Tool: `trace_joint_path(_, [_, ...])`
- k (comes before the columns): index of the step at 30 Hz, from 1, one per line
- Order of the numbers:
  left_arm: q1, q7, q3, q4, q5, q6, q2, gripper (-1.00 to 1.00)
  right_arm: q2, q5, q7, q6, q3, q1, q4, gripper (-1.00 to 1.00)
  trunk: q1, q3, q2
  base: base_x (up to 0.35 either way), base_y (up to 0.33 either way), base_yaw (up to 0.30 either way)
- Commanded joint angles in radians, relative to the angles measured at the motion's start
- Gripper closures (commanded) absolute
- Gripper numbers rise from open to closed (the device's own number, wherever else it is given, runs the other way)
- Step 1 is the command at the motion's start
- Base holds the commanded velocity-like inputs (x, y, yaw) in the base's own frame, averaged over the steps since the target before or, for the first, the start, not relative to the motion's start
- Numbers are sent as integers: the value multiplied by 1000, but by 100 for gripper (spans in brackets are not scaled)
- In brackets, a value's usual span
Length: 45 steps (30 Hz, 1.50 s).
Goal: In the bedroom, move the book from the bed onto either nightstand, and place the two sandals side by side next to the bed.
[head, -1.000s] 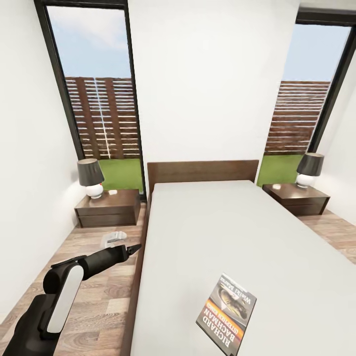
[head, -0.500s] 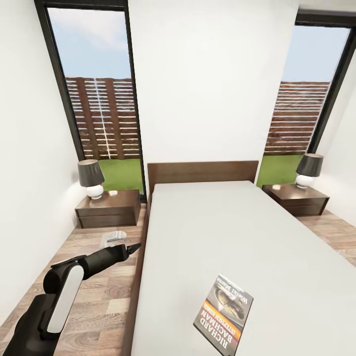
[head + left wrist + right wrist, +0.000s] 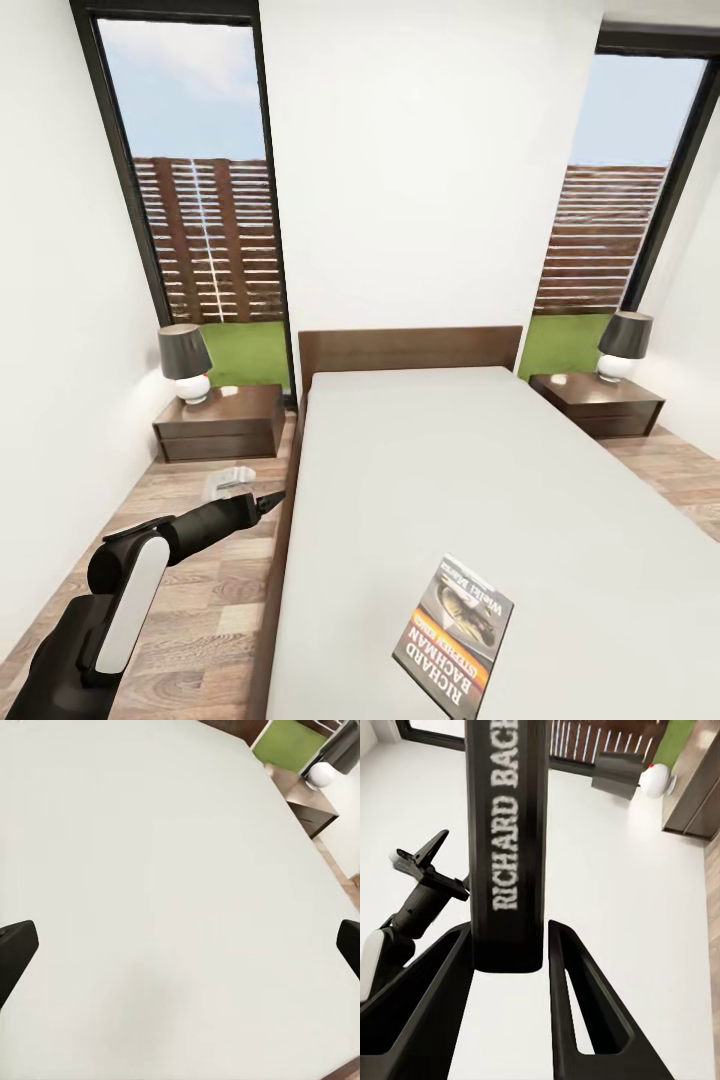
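Bed [image 3: 480,480] fills the middle of the head view, its white mattress bare but for the book [image 3: 455,635] near the foot end, cover tilted up. Nightstands flank the headboard — one on the left [image 3: 220,420], one on the right [image 3: 600,400] — each with a lamp. Right wrist view adds the grip: right gripper [image 3: 510,945] clamped on the book's spine. Left gripper [image 3: 268,502] hangs beside the bed, its fingertips [image 3: 15,945] spread wide over the mattress.

White bed [image 3: 450,480]; wood floor [image 3: 190,600] carries sandal [image 3: 228,482]; nightstands carry lamps.
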Motion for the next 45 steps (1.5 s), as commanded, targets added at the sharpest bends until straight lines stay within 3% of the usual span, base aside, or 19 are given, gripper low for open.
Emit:
trace_joint_path(1, [-1,-7,2,0,-5,5,0,-100,0,-6,3,10,1,-1,0,100,-3,1,6,0,0,0])
trace_joint_path(13, [-1,-7,2,0,-5,5,0,-100,2,-15,3,12,-18,0,2,100,-49,39,90,0,0,0])
trace_joint_path(19, [-1,-7,2,0,-5,5,0,-100,1,-17,3,51,-20,1,2,100,-72,58,132,0,0,0])
trace_joint_path(31, [-1,-4,2,0,-5,5,-1,-100,-1,-14,3,108,-20,1,-7,100,-73,58,132,0,0,0])
trace_joint_path(39, [-1,0,2,0,-5,5,-1,-100,-35,-16,3,114,-20,1,-3,100,-73,58,132,0,0,0])
trace_joint_path(45, [-1,0,4,0,-5,5,-1,-100,-39,-16,3,113,-19,1,-3,100,-73,58,132,0,0,-3])
